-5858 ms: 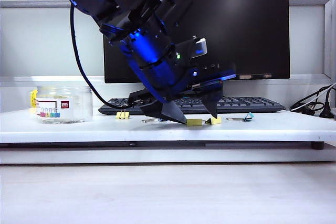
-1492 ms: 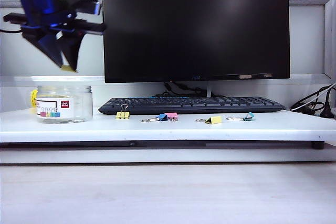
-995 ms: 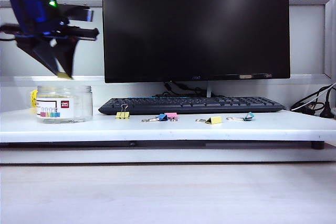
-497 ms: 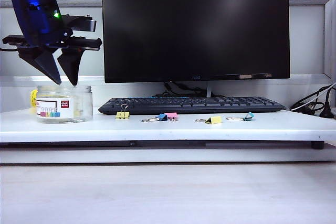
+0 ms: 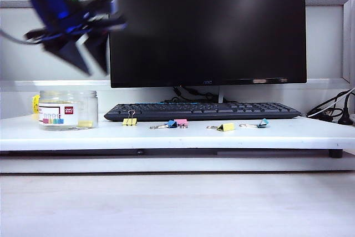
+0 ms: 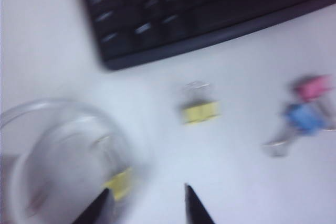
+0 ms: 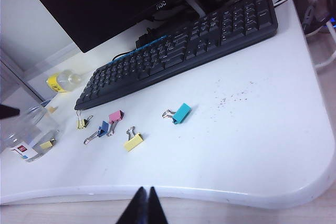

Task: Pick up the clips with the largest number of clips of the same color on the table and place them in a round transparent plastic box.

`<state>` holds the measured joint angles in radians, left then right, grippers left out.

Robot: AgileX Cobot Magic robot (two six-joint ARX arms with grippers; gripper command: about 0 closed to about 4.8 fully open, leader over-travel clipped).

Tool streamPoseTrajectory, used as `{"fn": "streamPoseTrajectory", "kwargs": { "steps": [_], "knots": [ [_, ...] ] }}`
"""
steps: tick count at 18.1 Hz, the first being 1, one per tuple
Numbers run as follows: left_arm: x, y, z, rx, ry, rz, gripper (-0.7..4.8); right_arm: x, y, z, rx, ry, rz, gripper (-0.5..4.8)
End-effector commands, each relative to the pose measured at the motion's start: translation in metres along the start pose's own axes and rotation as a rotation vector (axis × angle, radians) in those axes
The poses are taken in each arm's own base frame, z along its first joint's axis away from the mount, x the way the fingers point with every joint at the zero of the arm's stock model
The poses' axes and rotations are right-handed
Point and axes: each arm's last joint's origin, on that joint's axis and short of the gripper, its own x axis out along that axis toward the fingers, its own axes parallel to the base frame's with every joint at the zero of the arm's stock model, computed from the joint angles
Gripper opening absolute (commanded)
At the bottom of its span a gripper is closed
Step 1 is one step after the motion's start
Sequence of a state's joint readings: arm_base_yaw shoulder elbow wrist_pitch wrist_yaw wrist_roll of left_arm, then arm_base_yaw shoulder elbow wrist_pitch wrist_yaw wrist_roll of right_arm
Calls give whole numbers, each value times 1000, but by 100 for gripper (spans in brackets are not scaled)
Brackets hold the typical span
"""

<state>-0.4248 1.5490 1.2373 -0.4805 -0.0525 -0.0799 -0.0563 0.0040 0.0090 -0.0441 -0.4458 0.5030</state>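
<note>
Round transparent plastic box [image 5: 68,110]: clear glossy plastic, paper-looking white-and-red label. Yellow clips [image 7: 133,141]: matt painted bodies, thin shiny silver wire handles; one lies inside the box [image 6: 118,183]. Table [image 5: 177,135]: smooth white, faint sheen. Keyboard [image 7: 178,51]: matt black plastic. Monitor [image 5: 206,26]: dark glossy screen. Left gripper [image 5: 91,64], upper left: black matt fingers, blurred. Right gripper [image 7: 142,207]: black matt tips, pressed together.

The round transparent plastic box [image 5: 67,110] stands near the worktop's [image 5: 177,136] left end, one clip [image 5: 85,123] in it; the left tool [image 5: 89,62] hangs above and just right of it; the keyboard [image 5: 202,111] lies along the back edge, monitor [image 5: 206,26] behind; before the keyboard, five loose clips in a row toward the right end; the right tool [image 7: 143,205] sits off the front edge, jaws together.
</note>
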Motion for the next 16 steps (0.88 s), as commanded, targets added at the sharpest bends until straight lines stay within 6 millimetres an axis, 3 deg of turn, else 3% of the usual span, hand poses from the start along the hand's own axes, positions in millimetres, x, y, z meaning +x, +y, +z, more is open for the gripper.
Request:
{"fn": "streamPoseTrajectory", "kwargs": {
  "steps": [1,5,7,10,13,16],
  "knots": [
    [-12,-40,4,76,-74,-156,184,0,0,0,-10,-9,2,-1],
    [-20,-101,-4,187,-121,-307,184,0,0,0,-10,-9,2,-1],
    [-14,-125,-11,229,-129,-359,184,0,0,0,-10,-8,2,-1],
    [11,-146,-24,241,-70,-382,184,0,0,0,-10,-7,3,-1],
    [36,-154,-34,189,-23,-381,184,0,0,0,-10,-7,5,-1],
    [45,-159,-34,52,-36,-382,184,0,0,0,-10,-7,5,-1]
  ]
}}
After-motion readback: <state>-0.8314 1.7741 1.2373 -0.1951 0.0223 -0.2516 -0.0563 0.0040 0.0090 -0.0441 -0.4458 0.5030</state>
